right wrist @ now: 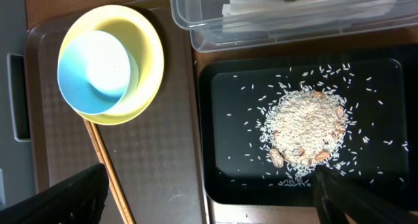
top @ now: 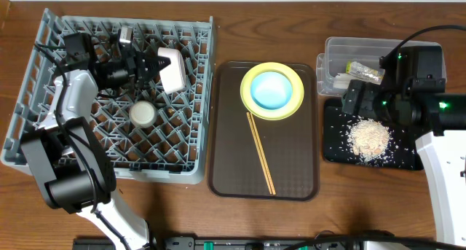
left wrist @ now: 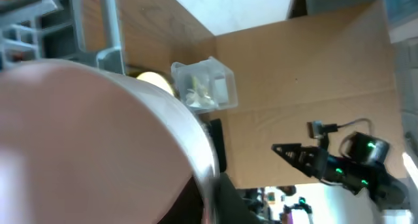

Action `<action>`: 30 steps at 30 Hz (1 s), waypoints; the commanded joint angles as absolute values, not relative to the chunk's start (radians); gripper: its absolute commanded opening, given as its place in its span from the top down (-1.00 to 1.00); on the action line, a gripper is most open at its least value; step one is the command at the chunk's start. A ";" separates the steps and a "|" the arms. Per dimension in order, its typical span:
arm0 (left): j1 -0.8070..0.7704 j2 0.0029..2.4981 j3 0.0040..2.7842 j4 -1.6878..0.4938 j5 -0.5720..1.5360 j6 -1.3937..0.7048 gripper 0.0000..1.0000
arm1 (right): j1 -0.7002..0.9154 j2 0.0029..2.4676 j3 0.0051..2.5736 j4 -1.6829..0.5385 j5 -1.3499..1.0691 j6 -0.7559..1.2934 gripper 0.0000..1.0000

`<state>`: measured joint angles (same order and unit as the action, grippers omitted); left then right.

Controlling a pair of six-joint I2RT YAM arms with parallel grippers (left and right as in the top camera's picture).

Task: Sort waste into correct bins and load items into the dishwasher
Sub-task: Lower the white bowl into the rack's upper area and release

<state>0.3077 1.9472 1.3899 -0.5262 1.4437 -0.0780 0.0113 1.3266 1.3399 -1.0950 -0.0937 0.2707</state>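
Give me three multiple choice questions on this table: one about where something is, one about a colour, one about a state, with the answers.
1. Where does the rice pile lie?
A. in the black tray
B. on the brown tray
C. in the dish rack

2. What colour is the plate under the light blue bowl?
A. pink
B. yellow
C. white

3. How is the right gripper?
A. open and empty
B. shut on the wrapper
C. shut on the chopsticks

Answers:
1. A, the grains sit on the black surface.
2. B, a yellow rim rings the bowl.
3. A, its fingers stand wide apart with nothing between them.
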 commanded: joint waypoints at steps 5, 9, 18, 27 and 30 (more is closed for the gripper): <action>0.356 1.964 1.391 -0.548 1.162 -0.080 0.29 | 0.000 1.322 1.342 -1.108 -0.095 0.281 -0.93; 0.393 1.964 1.391 -0.548 1.137 -0.080 0.07 | 0.000 1.322 1.342 -1.109 -0.095 0.281 -0.93; 0.452 1.961 1.392 -0.563 1.072 -0.080 -0.62 | 0.000 1.322 1.342 -1.111 -0.095 0.281 -0.93; 0.452 1.949 1.392 -0.563 1.145 -0.089 -0.56 | 0.000 1.322 1.342 -1.111 -0.095 0.281 -0.92; 0.452 1.949 1.392 -0.567 1.187 -0.136 -0.12 | 0.000 1.322 1.342 -1.111 -0.095 0.281 -0.92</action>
